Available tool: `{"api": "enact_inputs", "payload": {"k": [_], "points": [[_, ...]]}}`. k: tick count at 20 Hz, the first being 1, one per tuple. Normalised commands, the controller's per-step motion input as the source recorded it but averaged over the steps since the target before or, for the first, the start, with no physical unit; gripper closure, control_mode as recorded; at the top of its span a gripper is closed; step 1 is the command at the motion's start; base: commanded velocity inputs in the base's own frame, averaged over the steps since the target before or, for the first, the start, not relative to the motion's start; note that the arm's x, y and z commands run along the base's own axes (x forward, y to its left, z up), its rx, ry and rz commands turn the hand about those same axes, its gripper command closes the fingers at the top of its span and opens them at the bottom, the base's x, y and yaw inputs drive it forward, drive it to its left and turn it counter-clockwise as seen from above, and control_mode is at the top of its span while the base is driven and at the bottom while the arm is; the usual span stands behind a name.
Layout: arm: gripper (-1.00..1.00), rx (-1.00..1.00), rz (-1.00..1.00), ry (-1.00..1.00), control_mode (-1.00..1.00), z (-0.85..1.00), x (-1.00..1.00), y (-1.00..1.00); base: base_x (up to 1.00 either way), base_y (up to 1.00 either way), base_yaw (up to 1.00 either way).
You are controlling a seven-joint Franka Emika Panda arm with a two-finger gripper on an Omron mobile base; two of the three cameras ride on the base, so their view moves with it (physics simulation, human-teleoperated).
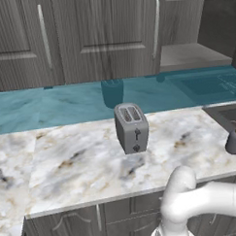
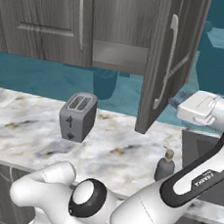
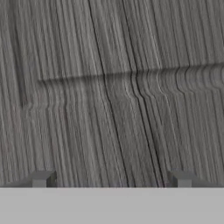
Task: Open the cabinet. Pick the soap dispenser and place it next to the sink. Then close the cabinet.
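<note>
Wood-grain cabinet [image 2: 164, 61] ajar, claw [image 3: 111, 179] spread

Cabinet [image 2: 165, 51]: dark grey wood-grain panelled doors; long silver bar handles [image 2: 167, 61]; paler grey shelf inside. Hand view: grey streaked grain of cabinet door [image 3: 109, 87], fine dark lines. Worktop [image 1: 83, 160]: white marble with brown and grey veining. Backsplash [image 1: 51, 103]: glossy teal, mottled. Toaster [image 1: 132, 127]: mid grey, darker slots, black knobs. Soap dispenser [image 2: 165, 165]: dark grey bottle, brass-coloured pump. Sink [image 2: 198, 148]: dark grey basin. Base units [image 1: 71, 224]: grey, short silver handles.
</note>
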Motion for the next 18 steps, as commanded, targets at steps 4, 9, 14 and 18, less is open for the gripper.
{"api": "enact_inputs", "payload": {"k": [4, 9, 14, 18], "points": [[-1.0, 0.08, -0.19, -0.08, -1.0, 0.0, 0.19, 0.5, 0.0, 0.0, 0.0], [-1.0, 0.16, -0.25, -0.04, -1.0, 0.0, 0.13, 0.47, 0.0, 0.0, 0.0], [-1.0, 0.22, -0.26, 0.0, -1.0, 0.0, 0.16, 0.54, 0.0, 0.0, 0.0], [-1.0, 0.15, -0.22, 0.0, -1.0, 0.06, 0.11, 0.69, 0.0, 0.0, 0.0]]}}
